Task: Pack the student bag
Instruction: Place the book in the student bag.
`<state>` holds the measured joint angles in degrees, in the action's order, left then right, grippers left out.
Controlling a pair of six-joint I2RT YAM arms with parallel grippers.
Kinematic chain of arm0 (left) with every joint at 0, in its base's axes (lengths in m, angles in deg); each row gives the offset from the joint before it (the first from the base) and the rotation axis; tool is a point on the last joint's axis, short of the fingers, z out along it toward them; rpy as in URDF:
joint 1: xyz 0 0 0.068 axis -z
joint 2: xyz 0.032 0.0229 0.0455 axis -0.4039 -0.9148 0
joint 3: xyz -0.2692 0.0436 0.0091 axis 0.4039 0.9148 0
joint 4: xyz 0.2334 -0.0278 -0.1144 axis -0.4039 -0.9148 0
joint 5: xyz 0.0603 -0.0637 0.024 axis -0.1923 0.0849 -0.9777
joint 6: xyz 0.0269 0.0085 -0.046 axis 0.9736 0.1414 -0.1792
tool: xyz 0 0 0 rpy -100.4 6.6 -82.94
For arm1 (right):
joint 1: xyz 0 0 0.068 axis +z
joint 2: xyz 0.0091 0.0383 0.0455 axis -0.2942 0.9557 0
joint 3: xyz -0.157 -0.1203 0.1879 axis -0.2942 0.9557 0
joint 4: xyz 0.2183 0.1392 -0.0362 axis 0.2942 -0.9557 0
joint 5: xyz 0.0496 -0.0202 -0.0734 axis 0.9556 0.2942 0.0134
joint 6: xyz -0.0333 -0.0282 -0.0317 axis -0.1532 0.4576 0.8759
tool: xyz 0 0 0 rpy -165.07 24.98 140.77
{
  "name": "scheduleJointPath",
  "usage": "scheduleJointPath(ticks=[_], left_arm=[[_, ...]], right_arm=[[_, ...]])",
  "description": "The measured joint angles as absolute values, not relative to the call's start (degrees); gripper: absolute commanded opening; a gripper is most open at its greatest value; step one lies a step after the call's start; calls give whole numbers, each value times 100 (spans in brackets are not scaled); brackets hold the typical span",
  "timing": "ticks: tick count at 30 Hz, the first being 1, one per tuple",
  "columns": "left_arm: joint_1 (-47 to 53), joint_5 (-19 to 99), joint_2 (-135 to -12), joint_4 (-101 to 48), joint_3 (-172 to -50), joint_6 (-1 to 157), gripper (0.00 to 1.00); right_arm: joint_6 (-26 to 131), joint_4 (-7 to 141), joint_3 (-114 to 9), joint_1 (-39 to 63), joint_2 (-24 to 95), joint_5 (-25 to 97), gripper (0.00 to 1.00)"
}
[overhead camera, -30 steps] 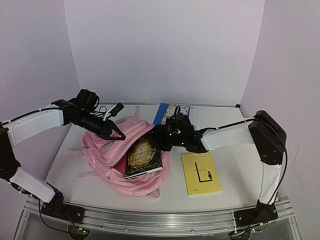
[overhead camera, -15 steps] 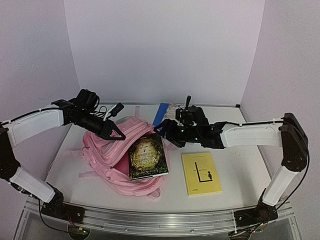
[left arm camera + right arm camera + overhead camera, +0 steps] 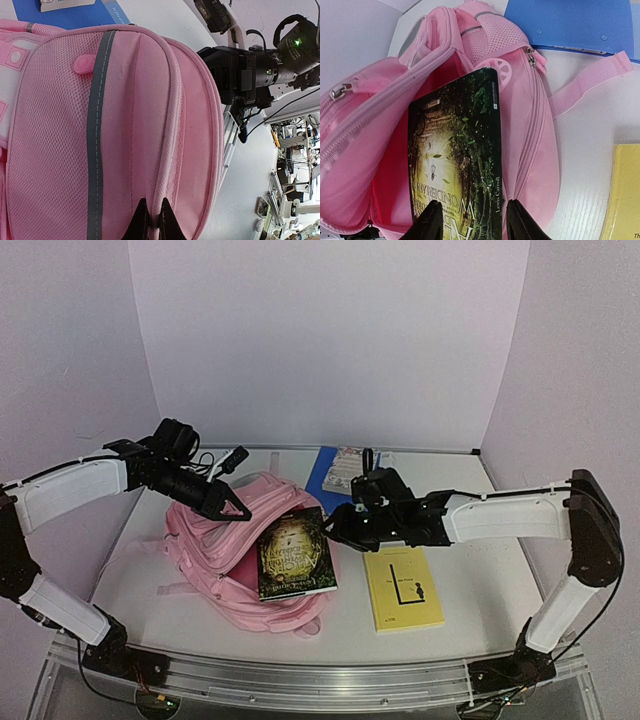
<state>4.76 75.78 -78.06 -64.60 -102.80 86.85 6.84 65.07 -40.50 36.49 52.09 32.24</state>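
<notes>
Holding unchanged at the left of the top view: left gripper [image 3: 232, 505], jaws together and clamped on a ridge of pink fabric beside the zip. It is keeping the bag's mouth propped open, as it was a second ago.

Lying left of centre: student bag [image 3: 200, 550], pink, slumping on the surface [image 3: 480, 570]. Its deep-pink interior is showing in the right wrist view.

Resting at centre, across the bag's open mouth: dark green book [image 3: 296, 556]. A second ago it was tilting with its upper right corner in the right jaws. Now it is lying free and flatter, with most of its cover still outside the bag.

Sitting at upper centre, behind the bag: blue folder [image 3: 322, 468], not yet packed.

Returning just right of the green book: right gripper [image 3: 343, 527]. Having let go and backed off toward the rear, it is now coming in low at the book's right edge. Its jaws are standing apart with the cover showing between them, gripping nothing.

Waiting right of centre: yellow book [image 3: 402, 587], lying flat and untouched.

Judgement: the first book is being delivered but is not yet seated. A push or a fresh grip is likely needed to slide it fully inside.
</notes>
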Motion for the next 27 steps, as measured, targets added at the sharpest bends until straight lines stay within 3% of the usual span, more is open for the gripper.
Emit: scheduleJointPath(ticks=[10,14,27], left_arm=[[476,7575,-7806,-6460,-10280,8683,0],[476,7571,-7806,-6464,-10280,8683,0],[473,7538,-7806,-6479,-10280,8683,0]], right_arm=[[783,6369,-4150,3860,5546,3293,39],[784,6315,-4155,3885,5587,3268,31],[1096,6540,-4820,3955,6141,3392,27]])
